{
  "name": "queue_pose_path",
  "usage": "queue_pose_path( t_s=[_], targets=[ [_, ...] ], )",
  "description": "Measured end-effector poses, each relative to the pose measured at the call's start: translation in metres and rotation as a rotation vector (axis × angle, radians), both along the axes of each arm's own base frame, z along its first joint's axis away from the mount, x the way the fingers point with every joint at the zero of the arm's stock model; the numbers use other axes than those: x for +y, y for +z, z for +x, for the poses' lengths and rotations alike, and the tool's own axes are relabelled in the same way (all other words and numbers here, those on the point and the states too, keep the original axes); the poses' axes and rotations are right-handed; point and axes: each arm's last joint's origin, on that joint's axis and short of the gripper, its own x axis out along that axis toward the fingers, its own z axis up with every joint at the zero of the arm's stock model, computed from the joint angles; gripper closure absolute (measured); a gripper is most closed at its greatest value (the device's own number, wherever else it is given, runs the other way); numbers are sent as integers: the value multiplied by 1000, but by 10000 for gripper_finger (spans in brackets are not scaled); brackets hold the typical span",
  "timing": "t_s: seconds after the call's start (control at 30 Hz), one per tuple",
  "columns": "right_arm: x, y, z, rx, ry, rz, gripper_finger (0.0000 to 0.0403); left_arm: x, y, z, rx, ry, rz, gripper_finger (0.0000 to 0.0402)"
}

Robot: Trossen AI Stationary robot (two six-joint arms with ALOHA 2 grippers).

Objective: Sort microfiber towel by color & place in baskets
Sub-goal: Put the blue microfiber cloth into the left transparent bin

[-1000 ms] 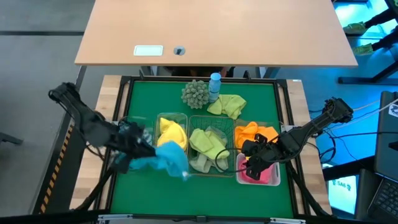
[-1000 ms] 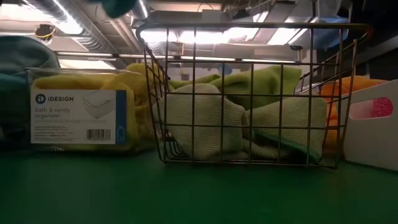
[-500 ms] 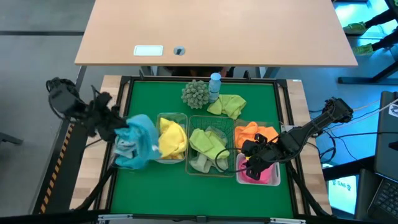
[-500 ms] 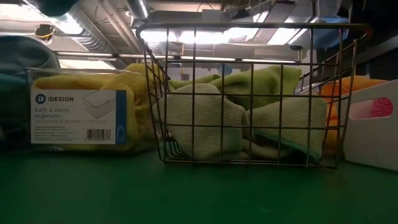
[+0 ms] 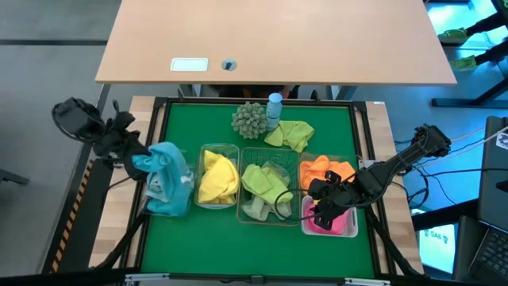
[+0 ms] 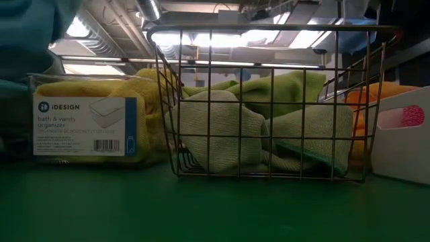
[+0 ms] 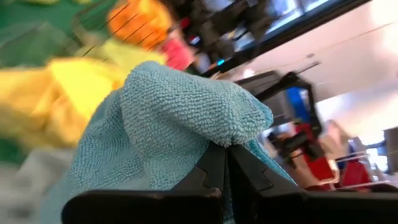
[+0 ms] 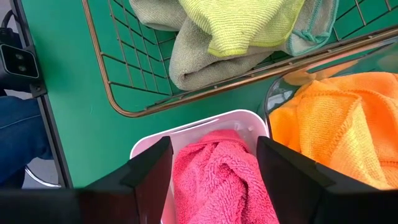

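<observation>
holding the blue towel (image 5: pixel 165 178) in my left gripper (image 7: pixel 225 163), jaws pinched on it, above the leftmost clear bin (image 5: pixel 159 208); right gripper (image 5: pixel 324 208) hovers wide over the white bin (image 8: pixel 193 130).

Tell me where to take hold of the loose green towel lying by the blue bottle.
Grip the loose green towel at its raised, bunched folds near the middle, coming straight down from above. It lies crumpled on the green mat, so a fold gives the fingers something to pinch. Keep off the side by the blue bottle and spiky ball.
</observation>
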Motion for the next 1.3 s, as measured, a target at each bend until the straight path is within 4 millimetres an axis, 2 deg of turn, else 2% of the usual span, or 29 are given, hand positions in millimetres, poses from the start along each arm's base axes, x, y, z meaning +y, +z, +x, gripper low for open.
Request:
queue_pose_path(
  t_s=[0.2,0.57,0.87,1.1,1.3],
  targets=[
    [0,0,0,-1,-1,0,171,4,-15,-6,163,11,0,401],
    [1,1,2,-22,-1,12,171,3,-21,-2,233,73,89,401],
    [2,2,4,-45,-1,27,171,-16,-26,20,390,53,204,401],
    [2,2,4,-45,-1,27,171,-37,-37,41,628,5,309,401],
    [2,2,4,-45,-1,27,171,-60,-48,68,797,-15,407,401]
  ],
)
